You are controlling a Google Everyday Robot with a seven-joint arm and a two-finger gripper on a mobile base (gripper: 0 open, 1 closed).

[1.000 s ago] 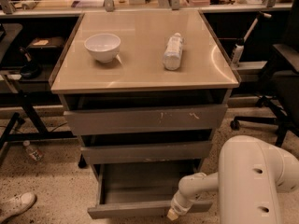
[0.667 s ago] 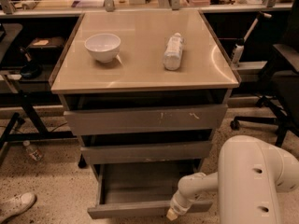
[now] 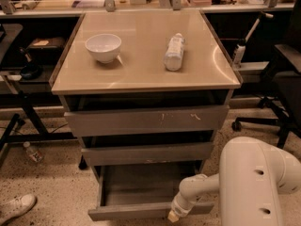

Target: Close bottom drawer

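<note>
Down by the floor, bottom drawer [image 3: 136, 211]: pulled well out of the cabinet [image 3: 221, 102]; its flat, handle-less front faces me; the grey box interior lies open to view behind the front

Gripper [image 3: 175, 214]: mine, low on the right part of that drawer's front, at its lower edge; its pale yellowish tip seems to touch the front, though I cannot be sure of contact; whether it is wide or narrow I cannot tell; I see nothing held in it

Arm [image 3: 200, 188]: white, reaching leftward and down from my big rounded housing [image 3: 261, 182] at lower right; it crosses in front of the drawer's right corner

Middle drawer [image 3: 146, 153]: just above, its front standing a little out from the cabinet; a dark gap over it

Top drawer [image 3: 141, 120]: widest front, white scratches right of its middle; also slightly out

Cabinet top [image 3: 141, 74]: beige and glossy; white bowl [image 3: 103, 46] upright on the left; clear bottle [image 3: 174, 52] lying on its side right of centre; the two well apart

Floor [image 3: 56, 192]: speckled; a white shoe [image 3: 16, 206] at lower left; a small plastic bottle [image 3: 33, 152] lying near the black table legs

Right side: black office chair [image 3: 287, 79] beside the cabinet
</note>
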